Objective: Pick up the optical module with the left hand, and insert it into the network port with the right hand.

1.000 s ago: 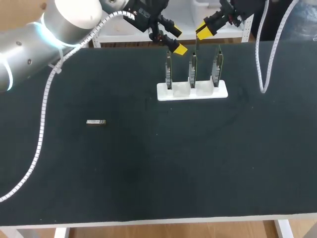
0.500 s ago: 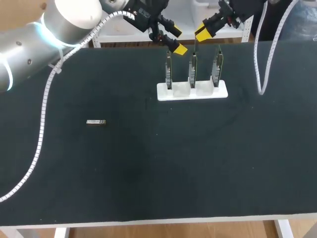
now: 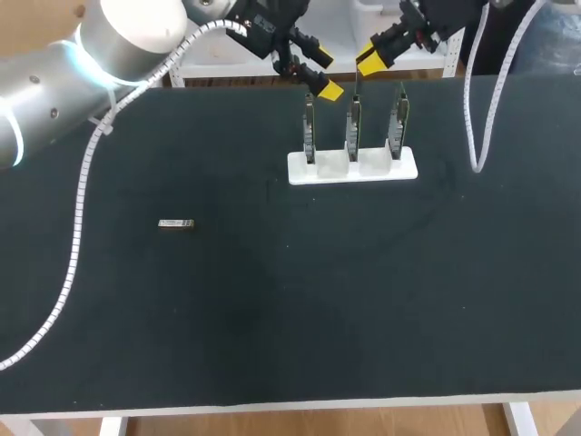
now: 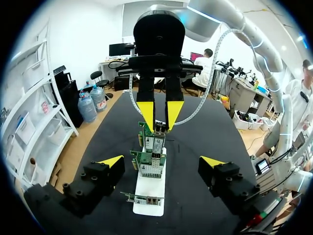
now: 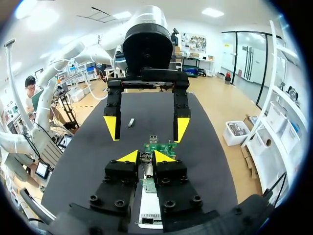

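Three upright network cards (image 3: pixel 352 125) stand in a white holder (image 3: pixel 404 167) at the table's back. My right gripper (image 3: pixel 368 60) hovers just above the middle card. In the right wrist view my right gripper (image 5: pixel 145 156) is shut on a small silver optical module (image 5: pixel 145 159). That held module (image 4: pixel 159 127) also shows in the left wrist view, between the right gripper's tips above the cards (image 4: pixel 150 164). My left gripper (image 3: pixel 325 74) hangs open and empty beside the left card, facing the right one. Another optical module (image 3: pixel 176 223) lies flat on the mat at the left.
The black mat (image 3: pixel 300 309) covers the table. A white cable (image 3: pixel 479 136) droops from my right arm onto the mat, right of the holder. My left arm's cable (image 3: pixel 74 236) trails along the left side.
My right gripper has barely moved above the middle card. The left arm and the module on the mat have not moved.
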Controlling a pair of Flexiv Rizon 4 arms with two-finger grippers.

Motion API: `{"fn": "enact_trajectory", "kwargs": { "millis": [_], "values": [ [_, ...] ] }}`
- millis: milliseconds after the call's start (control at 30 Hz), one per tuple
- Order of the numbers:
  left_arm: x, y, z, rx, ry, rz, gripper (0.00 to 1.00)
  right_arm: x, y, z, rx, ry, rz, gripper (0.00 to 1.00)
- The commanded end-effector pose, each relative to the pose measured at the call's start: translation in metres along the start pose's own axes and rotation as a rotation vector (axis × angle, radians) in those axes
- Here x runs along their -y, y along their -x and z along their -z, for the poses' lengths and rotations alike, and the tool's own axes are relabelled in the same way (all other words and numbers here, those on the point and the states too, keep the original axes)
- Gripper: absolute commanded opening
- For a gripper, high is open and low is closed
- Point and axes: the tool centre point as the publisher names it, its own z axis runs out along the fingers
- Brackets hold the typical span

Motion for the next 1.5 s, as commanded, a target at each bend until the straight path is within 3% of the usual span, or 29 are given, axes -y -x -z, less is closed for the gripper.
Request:
{"fn": "enact_trajectory", "kwargs": {
  "millis": [33,267,533,1167,1500],
  "values": [
    [-0.0020,0.0014,-0.0005,-0.005,-0.002,0.001,1.00,0.0085,-0.0003,0.0018,0.000,0.417,0.011,0.00],
    [-0.0020,0.0014,-0.0005,-0.005,-0.002,0.001,1.00,0.0069,-0.0010,0.0015,0.000,0.458,0.023,0.00],
    [-0.0020,0.0014,-0.0005,-0.005,-0.002,0.001,1.00,0.0093,-0.0014,0.0062,0.003,0.411,0.008,0.00],
    [-0.0020,0.0014,-0.0005,-0.005,-0.002,0.001,1.00,0.0028,0.0008,0.0049,0.008,0.590,0.071,0.00],
    [-0.0020,0.0014,-0.0005,-0.005,-0.002,0.001,1.00,0.0048,-0.0003,0.0036,0.000,0.602,0.069,0.00]
  ]
}}
